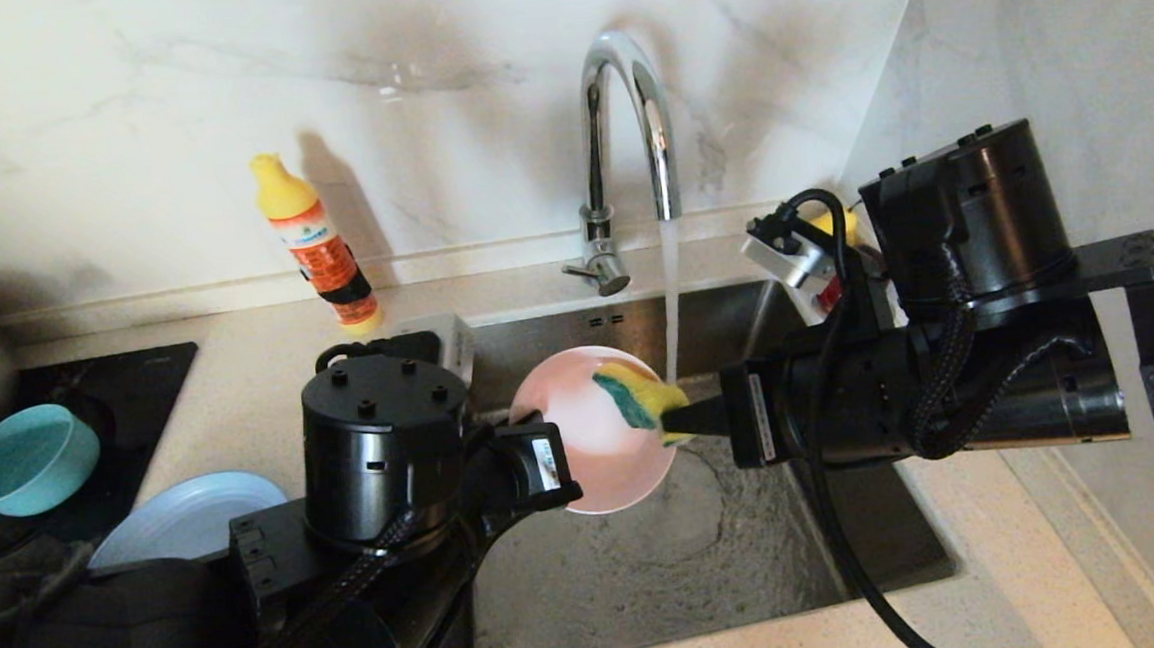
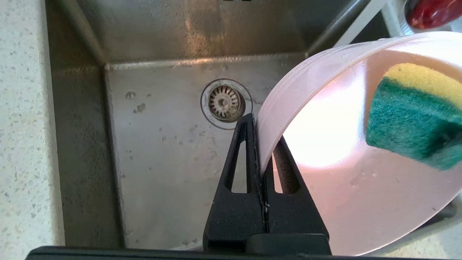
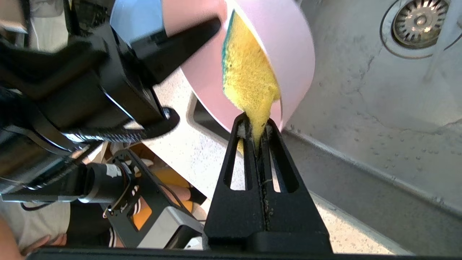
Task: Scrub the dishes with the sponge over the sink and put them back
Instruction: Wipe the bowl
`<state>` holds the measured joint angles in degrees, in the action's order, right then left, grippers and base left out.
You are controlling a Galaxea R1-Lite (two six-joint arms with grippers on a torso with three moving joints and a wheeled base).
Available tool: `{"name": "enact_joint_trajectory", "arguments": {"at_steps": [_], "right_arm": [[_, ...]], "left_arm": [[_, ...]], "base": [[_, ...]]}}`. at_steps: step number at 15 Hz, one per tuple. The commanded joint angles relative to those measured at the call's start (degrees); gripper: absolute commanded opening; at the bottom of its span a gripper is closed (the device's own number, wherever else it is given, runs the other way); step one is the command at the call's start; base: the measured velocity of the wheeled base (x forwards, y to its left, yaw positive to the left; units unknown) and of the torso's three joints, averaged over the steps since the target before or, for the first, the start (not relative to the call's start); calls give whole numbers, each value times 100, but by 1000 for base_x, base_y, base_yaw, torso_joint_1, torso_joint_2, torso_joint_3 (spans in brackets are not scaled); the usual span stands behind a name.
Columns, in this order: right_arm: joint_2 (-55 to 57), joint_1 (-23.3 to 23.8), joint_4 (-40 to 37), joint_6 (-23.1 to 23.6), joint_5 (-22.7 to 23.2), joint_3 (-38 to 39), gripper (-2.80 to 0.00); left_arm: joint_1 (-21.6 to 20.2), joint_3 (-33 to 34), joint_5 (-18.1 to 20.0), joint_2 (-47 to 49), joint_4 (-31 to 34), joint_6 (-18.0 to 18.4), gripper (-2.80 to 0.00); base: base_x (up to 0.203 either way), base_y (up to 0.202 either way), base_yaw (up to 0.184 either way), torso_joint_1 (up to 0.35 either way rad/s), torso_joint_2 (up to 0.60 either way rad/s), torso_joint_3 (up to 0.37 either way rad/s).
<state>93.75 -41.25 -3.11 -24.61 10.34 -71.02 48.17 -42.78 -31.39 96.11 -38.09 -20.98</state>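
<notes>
Pale pink and smooth, the bowl (image 1: 599,431) looks light, stiff and, we judge, slippery when wet; it hangs tilted over the sink (image 1: 672,569), beside the running water. Our left end effector (image 2: 260,159) is closed on its rim, a thin hold that could slip. Our right end effector (image 3: 257,137) pinches one end of the soft sponge (image 3: 249,77), yellow side pressed against the bowl's inside. The bowl holds nothing else. The plate (image 1: 188,513) and teal bowl (image 1: 26,460) wait empty on the left.
</notes>
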Motion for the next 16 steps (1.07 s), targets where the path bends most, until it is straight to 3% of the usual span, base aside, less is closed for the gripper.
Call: {"name": "enact_joint_trajectory", "arguments": {"at_steps": [1, 10, 16], "right_arm": [[29, -66, 1, -10, 20, 62, -280], [501, -726, 74, -43, -22, -87, -280], [644, -709, 74, -70, -40, -456, -280]], "left_arm": [[-18, -38, -16, 4, -23, -12, -280], [-106, -273, -7, 66, -23, -12, -280], [-114, -205, -7, 31, -23, -73, -280]], "base": [[0, 0, 0, 0, 0, 0], [0, 0, 0, 0, 0, 0], [0, 0, 0, 0, 0, 0]]}}
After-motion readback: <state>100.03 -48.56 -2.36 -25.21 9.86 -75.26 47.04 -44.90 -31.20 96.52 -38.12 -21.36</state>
